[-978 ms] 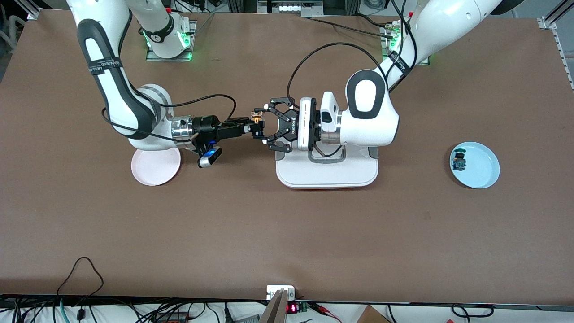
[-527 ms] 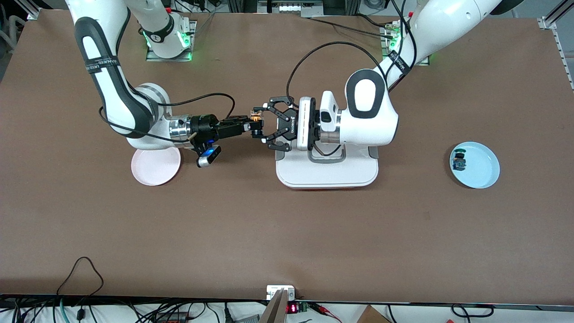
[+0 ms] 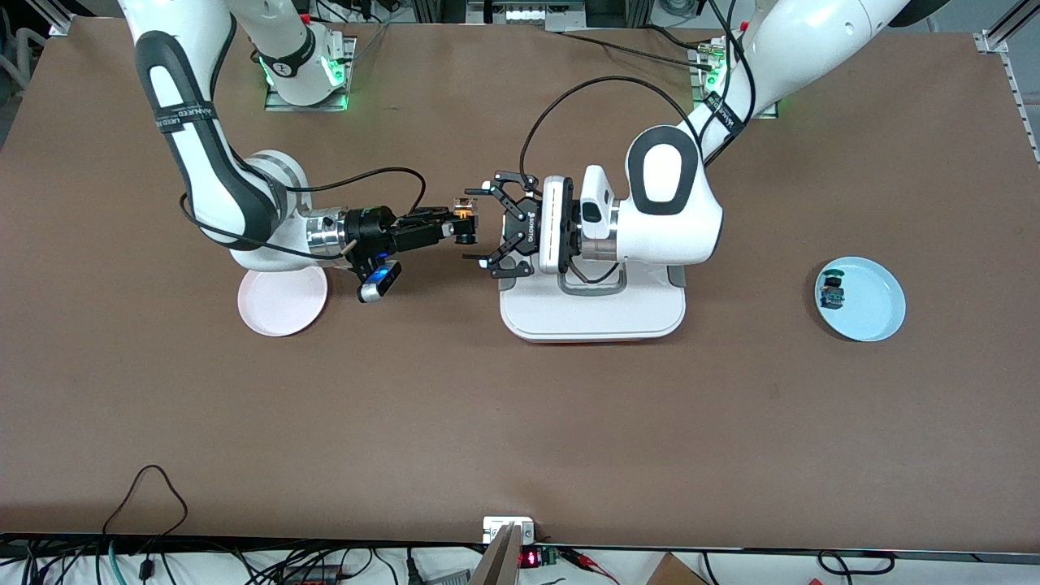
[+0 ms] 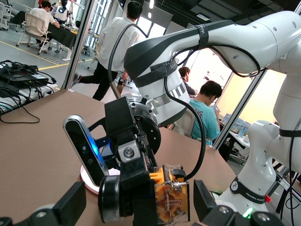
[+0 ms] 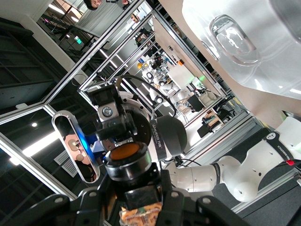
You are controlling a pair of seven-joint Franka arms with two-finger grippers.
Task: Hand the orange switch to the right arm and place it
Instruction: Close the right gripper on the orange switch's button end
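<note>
Clamping the orange switch [image 3: 464, 218] in mid-air over the table [image 3: 487, 422], I see the right gripper [image 3: 465, 224]; its long axis looks level. Left gripper [image 3: 479, 227] stands spread around it. Blue plate [image 3: 881, 321] holds a small black piece [image 3: 832, 292]; pink plate [image 3: 268, 313] bare.

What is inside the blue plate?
One small black piece with blue-green parts lies in the blue plate, near its rim toward the table's middle. Whatever is underneath that piece is covered.

Orange switch [image 3: 463, 216], black-bodied, held aloft by the right arm [image 3: 244, 195]
</note>
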